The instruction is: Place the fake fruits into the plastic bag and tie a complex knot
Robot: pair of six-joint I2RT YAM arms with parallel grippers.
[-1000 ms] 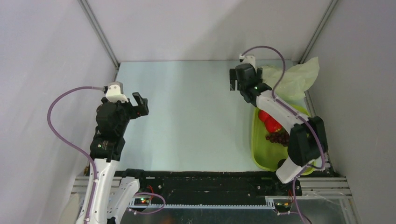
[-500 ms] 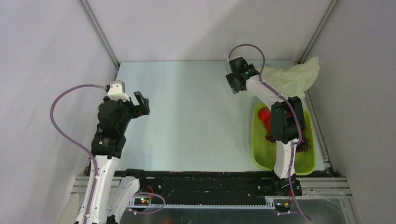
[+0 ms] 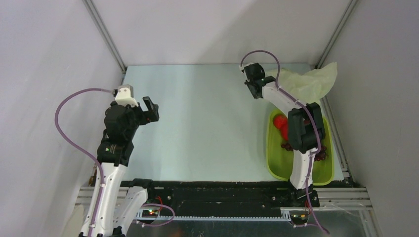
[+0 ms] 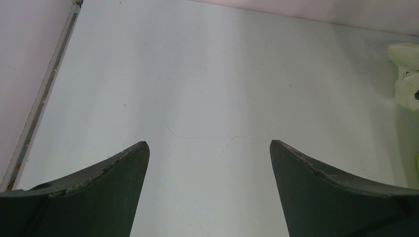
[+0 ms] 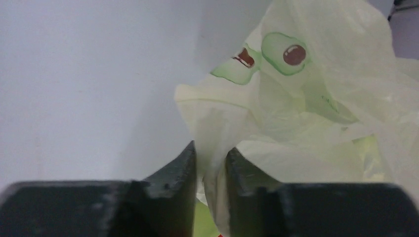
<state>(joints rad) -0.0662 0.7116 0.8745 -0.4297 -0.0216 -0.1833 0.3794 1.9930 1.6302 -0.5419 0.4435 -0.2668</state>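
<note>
The plastic bag (image 3: 311, 81), pale crinkled film with green-and-brown prints, lies bunched at the table's back right corner. My right gripper (image 3: 262, 79) is at its left edge. In the right wrist view the gripper (image 5: 210, 150) is shut on a fold of the bag (image 5: 296, 98), with film squeezed between the fingers. The fake fruits sit in the lime-green tray (image 3: 273, 165): two red ones (image 3: 280, 122) and dark grapes (image 3: 286, 145), partly hidden by the right arm. My left gripper (image 3: 150, 109) hangs open over bare table, nothing between its fingers (image 4: 123, 168).
The tray lies along the right side, just in front of the bag. Walls enclose the table at the back and on both sides. A metal rail (image 4: 44, 98) runs along the table's left edge. The bag's edge (image 4: 405, 52) shows at the far right of the left wrist view.
The right arm reached back toward the bag and its gripper, open before, closed on the bag's film. The left arm barely moved and stayed open.
</note>
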